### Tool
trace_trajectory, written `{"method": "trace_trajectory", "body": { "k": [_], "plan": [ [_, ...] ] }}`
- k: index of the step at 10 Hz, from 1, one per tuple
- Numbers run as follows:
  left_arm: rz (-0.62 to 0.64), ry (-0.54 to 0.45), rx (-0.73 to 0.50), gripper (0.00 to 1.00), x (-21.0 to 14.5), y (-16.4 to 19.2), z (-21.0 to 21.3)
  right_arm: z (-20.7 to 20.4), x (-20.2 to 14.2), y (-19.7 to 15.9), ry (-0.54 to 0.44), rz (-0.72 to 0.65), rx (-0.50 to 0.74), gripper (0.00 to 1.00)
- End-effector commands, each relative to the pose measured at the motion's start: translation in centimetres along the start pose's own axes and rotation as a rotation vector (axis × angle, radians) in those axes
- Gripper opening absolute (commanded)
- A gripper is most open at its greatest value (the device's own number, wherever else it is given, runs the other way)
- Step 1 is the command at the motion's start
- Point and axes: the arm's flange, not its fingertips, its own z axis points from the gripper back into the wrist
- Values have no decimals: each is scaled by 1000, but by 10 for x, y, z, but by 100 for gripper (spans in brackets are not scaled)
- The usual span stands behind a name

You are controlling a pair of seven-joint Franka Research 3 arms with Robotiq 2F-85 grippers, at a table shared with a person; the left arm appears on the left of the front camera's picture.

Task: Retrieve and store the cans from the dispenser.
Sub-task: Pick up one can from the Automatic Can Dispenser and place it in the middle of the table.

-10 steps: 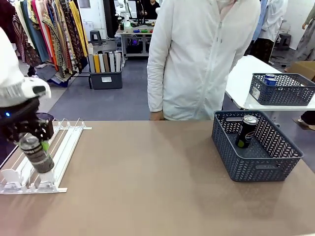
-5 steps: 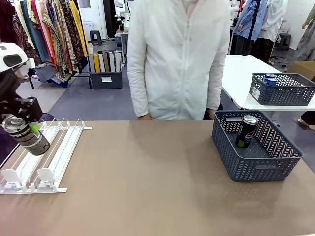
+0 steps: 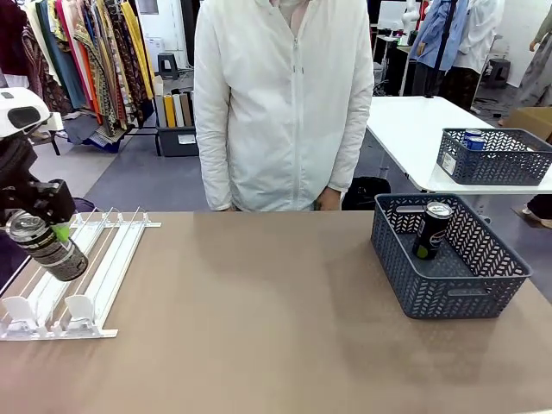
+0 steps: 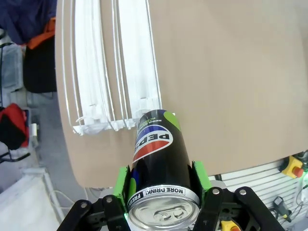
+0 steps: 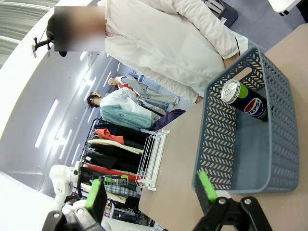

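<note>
My left gripper (image 3: 50,235) is shut on a dark Pepsi can (image 3: 60,256), held tilted in the air above the left lanes of the white dispenser (image 3: 108,259). In the left wrist view the can (image 4: 159,154) sits between the green pads (image 4: 121,185), silver top toward the camera, with the dispenser (image 4: 96,72) and its front stops below. Another Pepsi can (image 3: 431,230) leans inside the dark grey mesh basket (image 3: 448,289) at the right. My right gripper (image 5: 151,192) stands open above the table, looking at that basket (image 5: 216,144) and its can (image 5: 243,98).
A person in a white jacket (image 3: 276,103) stands at the far edge of the brown table (image 3: 259,319). A second mesh basket (image 3: 496,164) with blue cans (image 3: 473,138) sits on a white table behind to the right.
My left gripper has lifted the can off the dispenser lane and moved it up and left. The person has stepped toward picture left along the far edge.
</note>
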Motion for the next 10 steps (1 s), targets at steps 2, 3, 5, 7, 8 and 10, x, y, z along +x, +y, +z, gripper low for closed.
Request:
{"method": "trace_trajectory", "body": {
  "k": [2,3,5,7,8,10],
  "plan": [
    [28,31,-45,0,9,-13,0,0,3,4,-10,-2,14,100],
    [-27,46,-112,0,28,-43,2,0,3,4,-10,-2,14,100],
    [-150,73,-161,0,75,-122,-5,0,3,4,-10,-2,14,100],
    [-346,125,-179,0,109,-232,-36,0,3,4,-10,-2,14,100],
    [-439,164,-171,0,118,-285,-56,0,3,4,-10,-2,14,100],
    [-568,172,-61,0,121,-367,-99,0,3,4,-10,-2,14,100]
  ]
}}
